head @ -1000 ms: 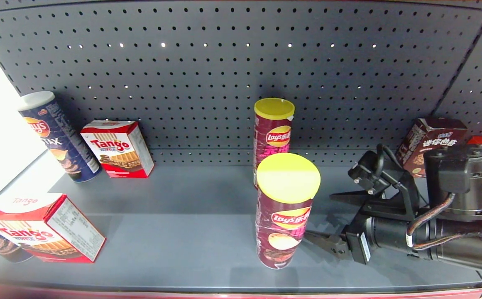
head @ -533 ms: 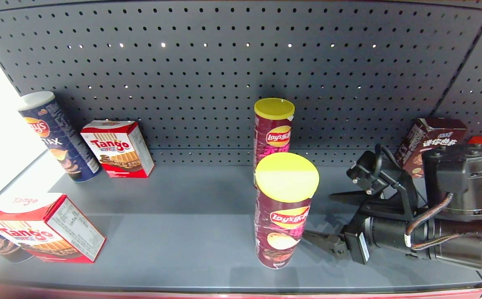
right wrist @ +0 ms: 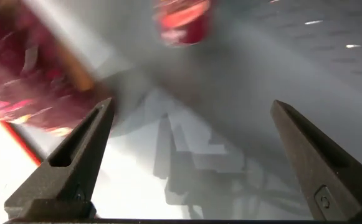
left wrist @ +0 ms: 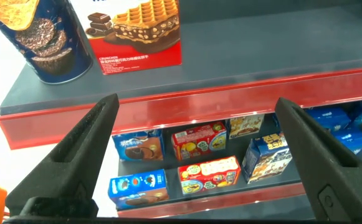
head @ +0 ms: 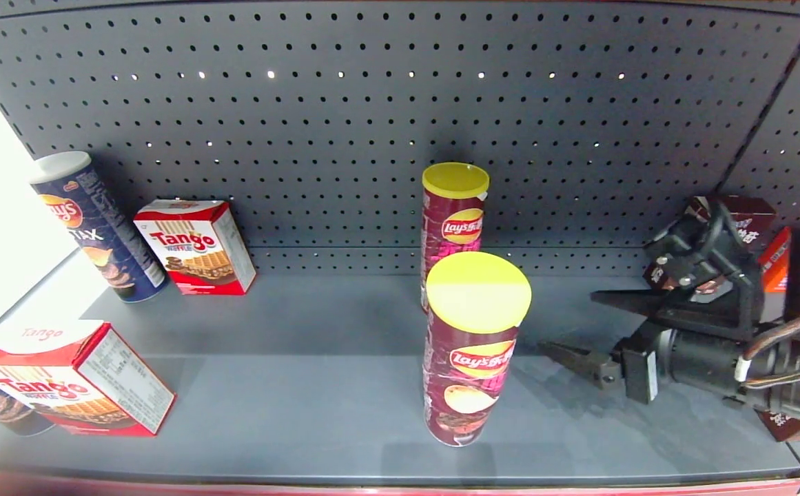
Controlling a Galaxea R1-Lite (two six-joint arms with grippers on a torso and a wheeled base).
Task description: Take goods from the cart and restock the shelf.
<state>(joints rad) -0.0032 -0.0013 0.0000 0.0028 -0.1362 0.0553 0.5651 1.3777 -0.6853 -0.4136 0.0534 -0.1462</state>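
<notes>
Two maroon chip cans with yellow lids stand upright on the grey shelf [head: 303, 386]. The front can [head: 474, 351] is near the shelf's front edge and the back can [head: 453, 220] stands behind it by the pegboard. My right gripper [head: 582, 327] lies low over the shelf to the right of the front can, open and apart from it, with nothing between its fingers. In the right wrist view the maroon can [right wrist: 19, 68] is a blur beyond the open right gripper [right wrist: 193, 143]. My left gripper [left wrist: 193, 155] is open and empty below the shelf's red front edge [left wrist: 187, 102].
A blue chip can [head: 96, 227] and a red waffle box [head: 196, 244] stand at the back left; another waffle box [head: 69, 379] sits front left. A brown box [head: 744, 210] and an orange box [head: 776, 269] are behind my right arm. A lower shelf holds several small boxes [left wrist: 199, 155].
My right gripper has drawn back to the right, away from the front can, staying open. The can stands where it was. The other goods have not moved.
</notes>
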